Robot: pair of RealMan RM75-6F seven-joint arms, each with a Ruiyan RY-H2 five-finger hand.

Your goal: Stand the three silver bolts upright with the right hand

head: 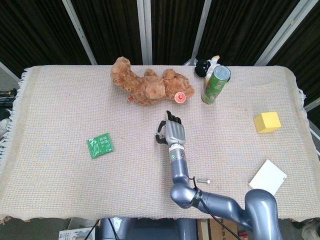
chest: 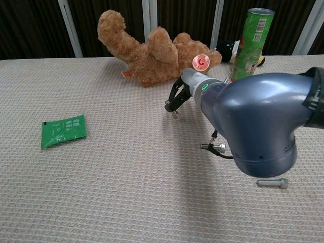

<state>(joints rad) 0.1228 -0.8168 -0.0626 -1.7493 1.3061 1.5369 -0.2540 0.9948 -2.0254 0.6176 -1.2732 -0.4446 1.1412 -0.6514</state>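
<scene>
Right hand (head: 173,133) reaches mid-bench, fingers curled down pinching a bolt (chest: 175,114) to set it on its head, while another bolt (chest: 272,183) lies flat nearer the robot
</scene>
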